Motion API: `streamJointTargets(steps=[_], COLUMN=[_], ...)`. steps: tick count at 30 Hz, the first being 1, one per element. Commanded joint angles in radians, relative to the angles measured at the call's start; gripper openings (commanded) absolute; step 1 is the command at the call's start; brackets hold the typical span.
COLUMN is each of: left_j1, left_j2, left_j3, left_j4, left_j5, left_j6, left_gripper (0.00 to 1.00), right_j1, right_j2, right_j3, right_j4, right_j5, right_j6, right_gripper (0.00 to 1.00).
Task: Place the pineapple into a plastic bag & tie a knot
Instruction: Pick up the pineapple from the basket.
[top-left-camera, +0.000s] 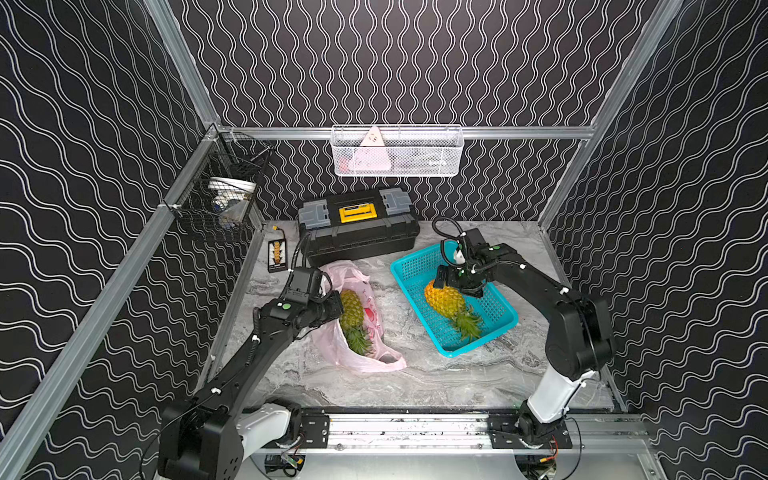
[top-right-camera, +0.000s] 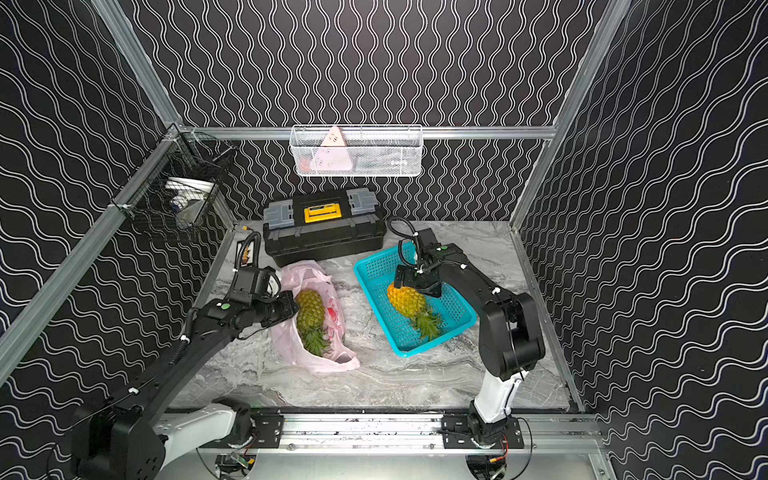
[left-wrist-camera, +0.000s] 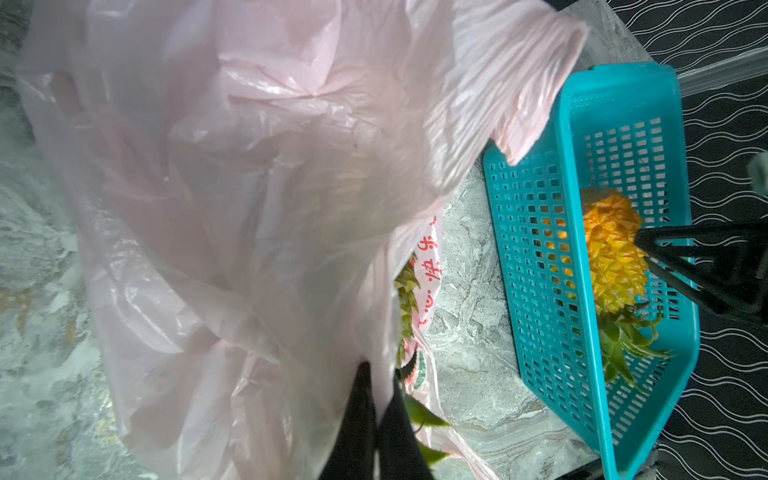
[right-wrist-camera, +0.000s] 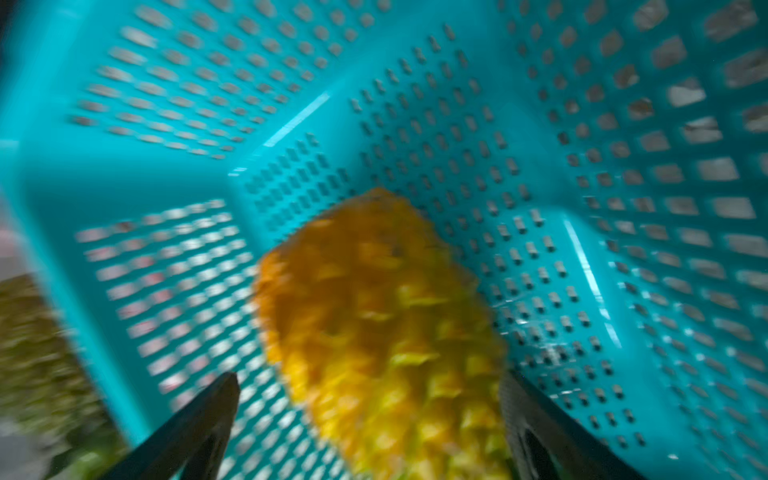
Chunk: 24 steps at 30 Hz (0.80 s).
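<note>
Surface (top-left-camera: 415, 382): clock directions are taken from its centre, with 12 o'clock at the back wall.
Plastic bag (top-left-camera: 332, 345): laid at 9 o'clock with its mouth gaping upward; nothing is tied yet.
Left gripper (left-wrist-camera: 379, 374): pinched together on the bag's film at the bag's 9 o'clock edge. The film should be held raised so that the mouth is presented wide.
Green pineapple (top-left-camera: 351, 309): lodged in the bag's mouth, crown toward 6 o'clock.
Step in hand: judged to be the grasp of the second fruit.
Teal basket (top-left-camera: 415, 266): set at 3 o'clock, a short way from the bag.
Yellow pineapple (top-left-camera: 442, 299): laid on its side in the basket, crown toward 5 o'clock.
Right gripper (right-wrist-camera: 370, 376): spread wide astride the fruit's body; nothing is clamped.
Method: the jaws should be closed across the thick body, not the crown. The fruit should be lifted clear of the basket wall before it is carried toward 9 o'clock.
Risk: the light basket may be dragged along.
Toolbox (top-left-camera: 357, 232): at 12 o'clock, outside the likely path.
</note>
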Motion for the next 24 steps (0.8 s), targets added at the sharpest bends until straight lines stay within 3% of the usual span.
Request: streamJointTargets(steps=[1, 4, 11, 12, 17, 20, 24], left_j1=[0.006, 0.010, 0.022, 0.025, 0.034, 0.037, 0.036], left_j2=[-0.003, -0.010, -0.010, -0.008, -0.011, -0.009, 0.001], left_j3=[0.016, 0.022, 0.041, 0.042, 0.052, 0.054, 0.064], left_j4=[-0.012, -0.019, -0.043, -0.046, -0.061, -0.063, -0.060], left_j5=[0.017, 0.025, 0.041, 0.042, 0.044, 0.050, 0.065], left_j6=[0.028, 0.032, 0.045, 0.046, 0.053, 0.054, 0.058], left_gripper=[0.00, 0.00, 0.00, 0.00, 0.00, 0.00, 0.00], right_j1=[0.001, 0.001, 0.003, 0.002, 0.002, 0.001, 0.047], right_j2=[0.053, 0.129, 0.160, 0.154, 0.081, -0.021, -0.146], right_j3=[0.019, 0.051, 0.008, 0.002, -0.037, -0.052, -0.009], right_j4=[-0.037, -0.055, 0.024, 0.033, 0.075, 0.113, 0.137], right_j5=[0.058, 0.053, -0.163, -0.193, -0.265, -0.259, -0.276], right_j6=[-0.067, -0.094, -0.094, -0.092, -0.063, -0.031, -0.001], right_gripper=[1.00, 1.00, 0.96, 0.92, 0.48, 0.36, 0.31])
